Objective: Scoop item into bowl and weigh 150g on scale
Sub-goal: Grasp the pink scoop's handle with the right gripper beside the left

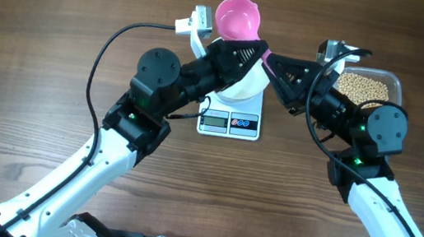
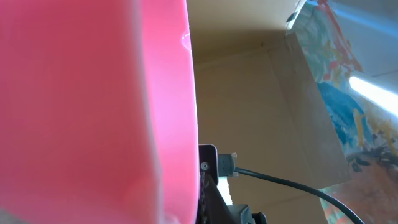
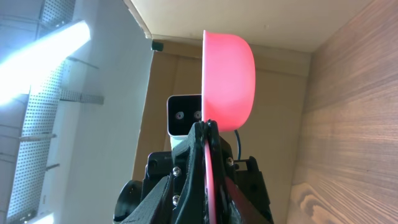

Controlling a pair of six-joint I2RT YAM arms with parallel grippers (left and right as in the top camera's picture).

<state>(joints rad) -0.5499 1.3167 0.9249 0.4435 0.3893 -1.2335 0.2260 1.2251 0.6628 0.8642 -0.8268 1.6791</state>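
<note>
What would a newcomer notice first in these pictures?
The bright pink scoop stands out at the table's far middle, its handle in the left end effector. Beside it a white bowl sits on the scale; a clear tub of tan beans lies to the right.

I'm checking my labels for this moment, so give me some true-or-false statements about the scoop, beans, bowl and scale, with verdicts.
1. The pink plastic scoop is heaped with beans. False: its cup looks empty.
2. The small tan beans lie in the clear plastic tub beside the right arm. True.
3. The round white bowl stands on the flat white kitchen scale. True.
4. The scale's display faces away from the robot. False: display and buttons face the arms' bases.
</note>
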